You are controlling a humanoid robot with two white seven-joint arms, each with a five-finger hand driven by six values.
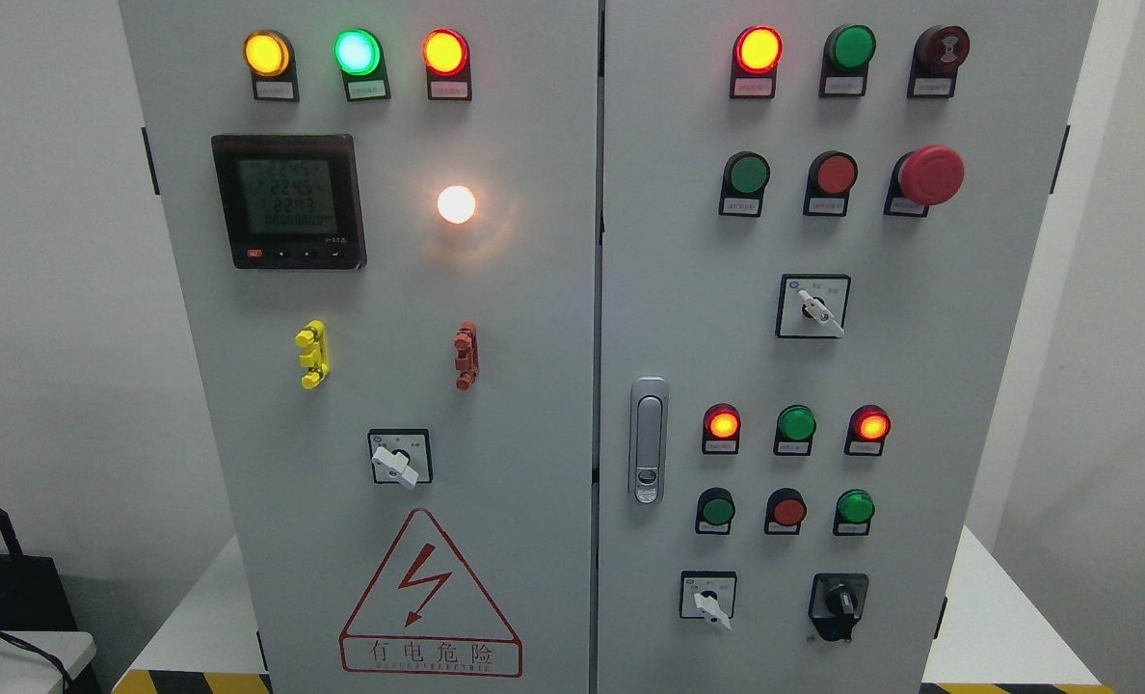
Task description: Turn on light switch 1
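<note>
Hands: neither robot hand is in shot, so whether they're released or clenched, I can't tell.
Foreground: hazard tape (192, 681) striping the base edge, low and close.
Cabinet front: grey control cabinet (534, 386), two doors, nothing touching it.
Likely target: no label is readable from here! Candidates are the left-door rotary switch (399, 458), above the warning triangle (430, 598), and the lower-right rotary switch (708, 598).
Light: white lamp (456, 204) is glowing beside the meter display (288, 200), so the job may be done.
Risk: crowded panel. A drifting reach could catch the emergency stop (929, 175) or a neighbouring button (717, 509), simply because the selectors look alike.
</note>
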